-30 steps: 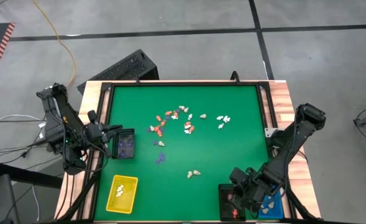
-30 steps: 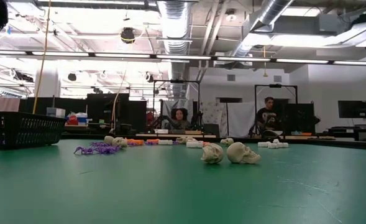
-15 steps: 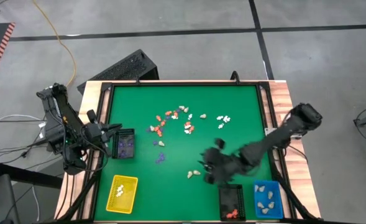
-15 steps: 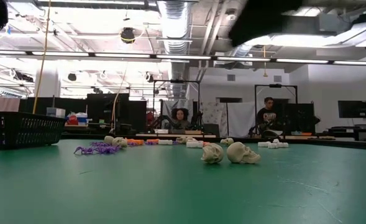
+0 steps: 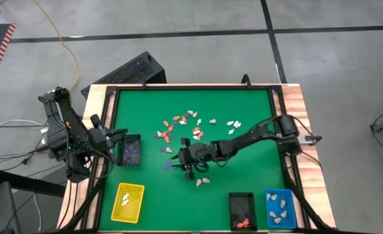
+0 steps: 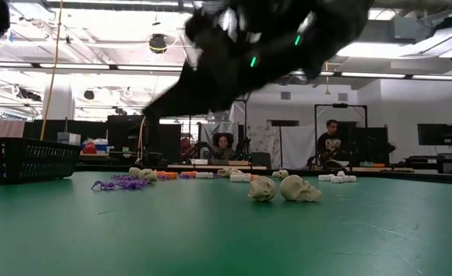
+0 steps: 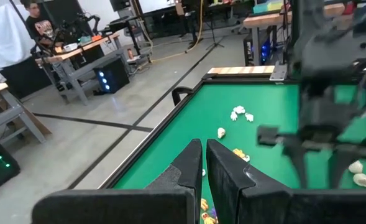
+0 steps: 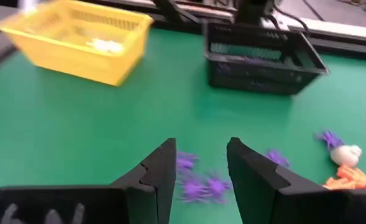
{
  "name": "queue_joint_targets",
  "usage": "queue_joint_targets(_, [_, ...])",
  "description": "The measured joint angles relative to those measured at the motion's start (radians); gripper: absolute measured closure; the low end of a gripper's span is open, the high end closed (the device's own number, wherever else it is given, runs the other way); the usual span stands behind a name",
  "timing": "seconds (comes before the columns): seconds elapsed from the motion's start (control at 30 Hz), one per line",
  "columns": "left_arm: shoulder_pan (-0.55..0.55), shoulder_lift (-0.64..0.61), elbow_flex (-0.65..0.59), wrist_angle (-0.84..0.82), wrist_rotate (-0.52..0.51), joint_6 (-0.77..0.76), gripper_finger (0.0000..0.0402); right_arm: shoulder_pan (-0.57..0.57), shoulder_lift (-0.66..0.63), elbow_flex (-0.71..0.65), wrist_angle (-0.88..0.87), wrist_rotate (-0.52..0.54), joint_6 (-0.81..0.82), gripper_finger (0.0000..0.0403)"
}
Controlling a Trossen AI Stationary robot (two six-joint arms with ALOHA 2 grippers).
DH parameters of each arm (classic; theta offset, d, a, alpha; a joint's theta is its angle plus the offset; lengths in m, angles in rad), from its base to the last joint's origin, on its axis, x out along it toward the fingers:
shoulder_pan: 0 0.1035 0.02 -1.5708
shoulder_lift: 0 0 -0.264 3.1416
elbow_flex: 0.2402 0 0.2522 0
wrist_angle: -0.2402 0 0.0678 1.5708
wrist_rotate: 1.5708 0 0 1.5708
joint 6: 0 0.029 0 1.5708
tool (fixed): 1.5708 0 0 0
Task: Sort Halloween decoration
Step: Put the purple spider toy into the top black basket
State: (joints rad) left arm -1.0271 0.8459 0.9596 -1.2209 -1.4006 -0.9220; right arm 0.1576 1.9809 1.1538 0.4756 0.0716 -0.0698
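The Halloween decoration lies scattered on the green table (image 5: 243, 104): orange, white and cream figurines (image 5: 184, 123) toward the far middle, purple ones (image 5: 168, 165) and two cream skulls (image 5: 202, 182) nearer. My right gripper (image 5: 178, 161) reaches in from the right and hovers open just above the purple figurines (image 8: 198, 182), which show between its fingers in the right wrist view. My left gripper (image 7: 202, 163) waits shut at the table's left edge, beside a black tray (image 5: 129, 149) holding purple figurines.
A yellow tray (image 5: 127, 201) stands at the near left. A second black tray (image 5: 242, 211) and a blue tray (image 5: 280, 207) stand at the near right. A raised dark rim frames the table. People sit in the room beyond the table (image 6: 222, 146).
My right gripper has swung from above the black and blue trays at the near right corner toward the table's middle and left. It has sunk and rolled about its own axis, and now stands over the purple figurines. None of the figurines scattered on the table has moved.
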Motion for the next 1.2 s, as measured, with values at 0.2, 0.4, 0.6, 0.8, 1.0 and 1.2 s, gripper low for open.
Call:
queue_joint_targets(0.2, [0.0,0.0,0.0,0.0,0.0,-0.007,0.0388,-0.049,0.111,0.023,0.123,-0.047,-0.003,0.0242])
queue_joint_targets(0.4, [0.0,0.0,0.0,0.0,0.0,-0.007,0.0388,-0.056,0.211,0.112,0.11,-0.059,-0.013,0.0242])
queue_joint_targets(0.6, [0.0,0.0,0.0,0.0,0.005,-0.008,0.0388,-0.063,0.27,0.164,0.056,-0.076,-0.012,0.0242])
queue_joint_targets(0.8, [0.0,0.0,0.0,-0.001,0.031,-0.007,0.0388,-0.09,0.252,0.169,-0.053,-0.078,0.04,0.0242])
queue_joint_targets(1.0, [0.0,0.0,0.0,-0.001,0.033,-0.007,0.0388,-0.094,0.252,0.169,-0.058,-0.069,0.07,0.0257])
queue_joint_targets(1.2, [0.0,0.0,0.0,0.0,0.032,-0.007,0.0388,-0.094,0.253,0.168,-0.06,-0.066,0.079,0.0333])
